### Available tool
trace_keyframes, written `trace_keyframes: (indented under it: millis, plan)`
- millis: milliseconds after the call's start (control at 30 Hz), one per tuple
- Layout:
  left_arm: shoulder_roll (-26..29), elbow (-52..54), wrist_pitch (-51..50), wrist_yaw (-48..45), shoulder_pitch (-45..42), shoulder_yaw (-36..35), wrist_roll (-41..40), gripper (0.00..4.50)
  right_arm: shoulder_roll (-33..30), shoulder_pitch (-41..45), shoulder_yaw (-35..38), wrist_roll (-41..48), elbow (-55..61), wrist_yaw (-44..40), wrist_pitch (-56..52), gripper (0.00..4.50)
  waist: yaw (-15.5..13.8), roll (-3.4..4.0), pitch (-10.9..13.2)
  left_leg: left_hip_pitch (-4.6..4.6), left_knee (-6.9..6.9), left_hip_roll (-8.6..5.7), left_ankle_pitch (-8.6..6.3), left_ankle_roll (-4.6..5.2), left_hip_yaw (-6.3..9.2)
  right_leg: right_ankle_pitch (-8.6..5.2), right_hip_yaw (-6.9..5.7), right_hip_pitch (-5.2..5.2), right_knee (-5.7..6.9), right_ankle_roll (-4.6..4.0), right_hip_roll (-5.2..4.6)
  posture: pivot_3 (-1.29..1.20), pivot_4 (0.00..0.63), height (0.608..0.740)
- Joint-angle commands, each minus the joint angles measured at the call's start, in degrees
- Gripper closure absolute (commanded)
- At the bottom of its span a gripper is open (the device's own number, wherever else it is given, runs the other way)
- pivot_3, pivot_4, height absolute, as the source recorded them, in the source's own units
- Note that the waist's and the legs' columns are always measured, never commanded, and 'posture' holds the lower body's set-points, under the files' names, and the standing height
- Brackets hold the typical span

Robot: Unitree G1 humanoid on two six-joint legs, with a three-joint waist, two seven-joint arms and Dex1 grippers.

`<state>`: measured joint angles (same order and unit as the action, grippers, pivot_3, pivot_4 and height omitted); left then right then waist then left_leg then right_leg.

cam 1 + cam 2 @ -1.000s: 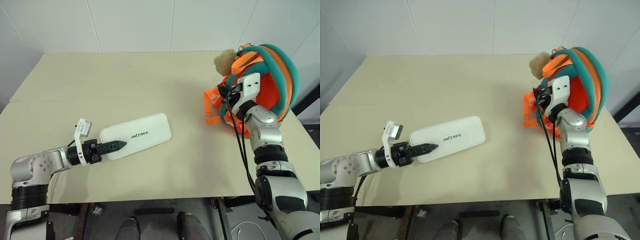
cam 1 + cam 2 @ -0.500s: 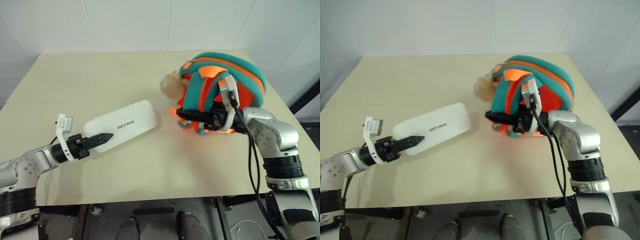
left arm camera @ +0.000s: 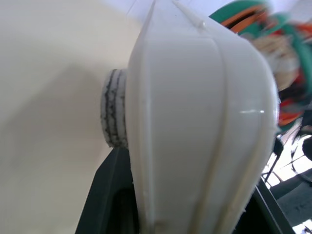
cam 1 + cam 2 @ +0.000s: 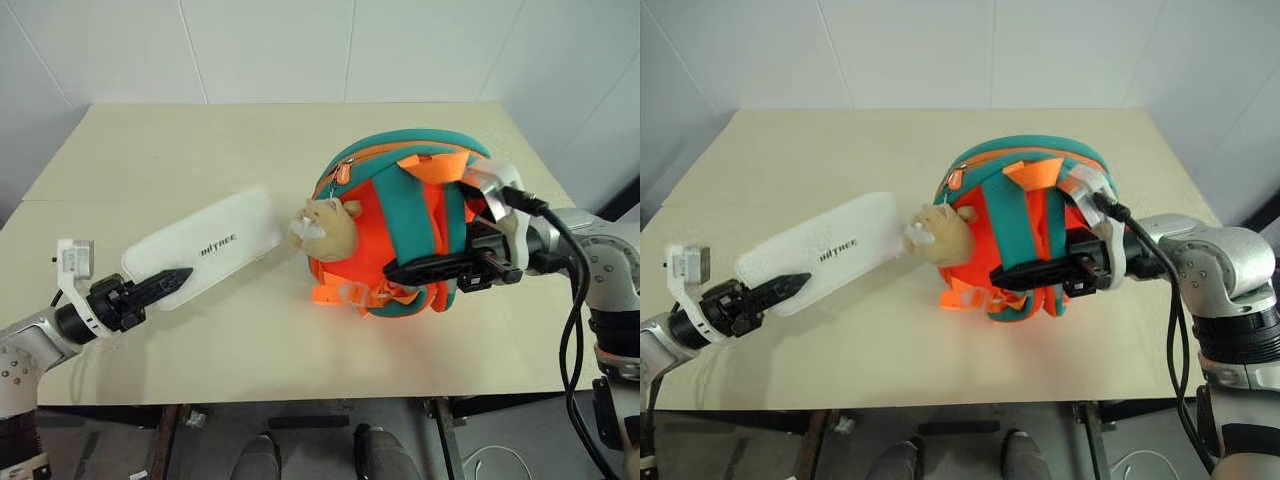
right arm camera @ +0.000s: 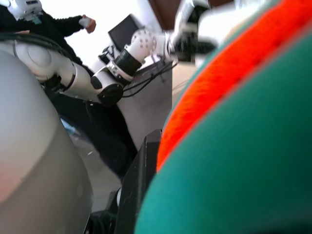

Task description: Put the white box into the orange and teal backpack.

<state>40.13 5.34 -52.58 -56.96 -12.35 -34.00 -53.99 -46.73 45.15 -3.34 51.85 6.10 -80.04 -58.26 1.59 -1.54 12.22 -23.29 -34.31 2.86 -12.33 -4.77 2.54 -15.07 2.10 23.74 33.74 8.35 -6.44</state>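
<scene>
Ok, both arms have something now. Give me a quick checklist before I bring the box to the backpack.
1. Left gripper holds the white box by its near end: ok.
2. Box is off the table, far end raised toward the backpack: ok.
3. Right gripper is shut on the backpack, at a teal strap: ok.
4. Backpack opening faces the box: cannot tell; the strap side and the plush toy face the camera.
5. Zipper is open wide enough: cannot tell.
6. Plush toy is out of the box's path: not ok; it sits between box and backpack.

Bright even light, soft shadows; both wrist views blur close up.
</scene>
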Motion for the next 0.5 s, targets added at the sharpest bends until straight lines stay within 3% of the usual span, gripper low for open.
trace_keyframes:
  millis: [33,400,500]
  plan:
    - [1.37,4.92,1.46,-0.65,-0.57,-0.85,-3.02,3.22,-0.97,-0.03,-0.8,-1.2,0.08,-3.1,1.58,4.49,0.0,0.0,0.0,0.0,-0.01,0.0,0.0,0.0,0.0,0.0,0.0,0.0,0.0,0.01,0.0,0.0,0.15,0.74]
    - [1.04,2.26,12.12,-1.06,-11.0,7.79,3.01,3.22,-1.27,-2.78,-2.24,-3.87,0.68,-4.85,3.48,4.49,0.16,-0.01,0.0,0.0,-0.32,0.0,-0.06,0.02,0.0,0.01,0.02,-0.11,0.04,0.02,0.03,0.0,0.15,0.74]
    - [2.76,0.63,13.45,-5.3,-12.26,11.79,4.98,3.22,-0.49,-2.65,-2.39,-4.0,0.79,-4.11,3.52,4.49,0.07,-0.01,0.0,0.01,-0.31,0.0,-0.06,0.03,0.0,0.08,0.02,-0.09,0.1,0.16,0.04,0.0,0.15,0.74]
